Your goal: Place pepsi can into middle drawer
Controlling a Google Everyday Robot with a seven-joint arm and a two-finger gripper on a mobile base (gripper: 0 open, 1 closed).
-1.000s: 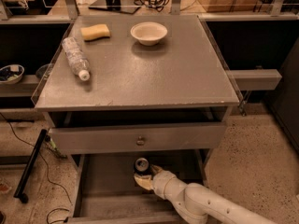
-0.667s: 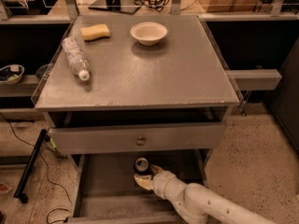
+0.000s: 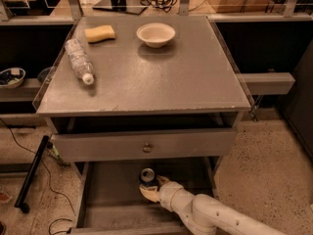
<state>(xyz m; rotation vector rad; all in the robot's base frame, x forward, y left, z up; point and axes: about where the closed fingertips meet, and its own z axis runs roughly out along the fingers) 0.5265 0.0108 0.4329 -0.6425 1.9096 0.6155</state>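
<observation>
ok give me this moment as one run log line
gripper: low inside open middle drawer, right at pepsi can | pepsi can: upright, silver top showing, near drawer back | task: placement under way

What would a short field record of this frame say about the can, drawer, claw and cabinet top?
can: small dark blue pepsi can with silver top, upright in the claw inside the drawer, towards the back
drawer: wide grey middle drawer, pulled open
claw: cream claw, inside the drawer, holding the can
upper drawer: grey drawer front with round knob, shut
cabinet top: clear plastic bottle lying down, yellow sponge, white round bowl
</observation>
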